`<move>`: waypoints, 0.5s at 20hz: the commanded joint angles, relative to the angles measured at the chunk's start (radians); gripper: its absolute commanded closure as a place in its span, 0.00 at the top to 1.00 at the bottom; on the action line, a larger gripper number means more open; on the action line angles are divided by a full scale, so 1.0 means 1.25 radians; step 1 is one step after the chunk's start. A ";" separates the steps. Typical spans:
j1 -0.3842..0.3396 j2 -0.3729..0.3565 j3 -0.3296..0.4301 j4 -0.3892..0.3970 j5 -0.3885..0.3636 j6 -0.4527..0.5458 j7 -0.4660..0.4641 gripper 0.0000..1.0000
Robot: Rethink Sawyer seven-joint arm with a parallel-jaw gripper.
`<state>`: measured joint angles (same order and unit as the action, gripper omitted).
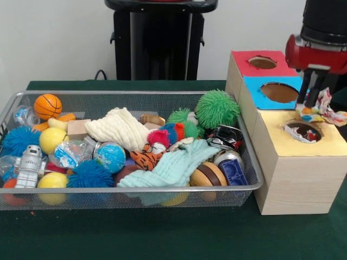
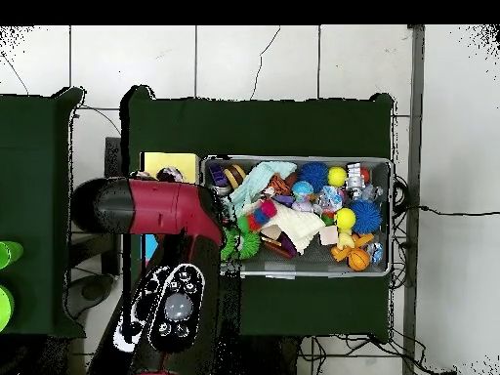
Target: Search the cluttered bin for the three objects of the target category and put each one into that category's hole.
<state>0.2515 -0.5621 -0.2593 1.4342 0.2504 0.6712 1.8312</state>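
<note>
The wire-mesh bin (image 1: 135, 93) is full of toys; in the overhead view it (image 2: 391, 195) lies right of my arm. My gripper (image 1: 310, 100) hangs over the far edge of the yellow-topped box, just behind the yellow hole (image 1: 317, 130). Its fingers are close together on a printed rag (image 1: 326, 107), which droops to the right above the yellow top. A second printed rag (image 1: 297, 134) sits bunched in the yellow hole. No other printed rag shows in the bin. In the overhead view my arm (image 2: 156, 207) hides the gripper; only part of the yellow top (image 2: 171, 162) shows.
The blue-topped hole (image 1: 279, 92) and the red-topped hole (image 1: 262, 62) lie behind the yellow one. In the bin a cream cloth (image 1: 119, 129) and a mint-green cloth (image 1: 173, 165) lie among balls, spiky toys and cans. The black pedestal (image 1: 160, 38) stands behind.
</note>
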 commanded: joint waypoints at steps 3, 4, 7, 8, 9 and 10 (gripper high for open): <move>-0.035 -0.055 0.006 0.016 -0.014 0.154 0.118 0.00; -0.041 -0.055 0.009 0.021 -0.014 0.145 0.114 0.00; -0.051 -0.040 0.027 0.033 -0.004 0.101 0.122 0.00; -0.058 -0.036 0.039 0.039 0.006 0.091 0.125 0.00; -0.067 -0.042 0.048 0.055 0.011 0.078 0.116 0.00; -0.071 -0.044 0.056 0.062 0.018 0.077 0.118 0.00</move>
<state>0.2154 -0.6373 -0.2676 1.4347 0.2504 0.7680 1.8312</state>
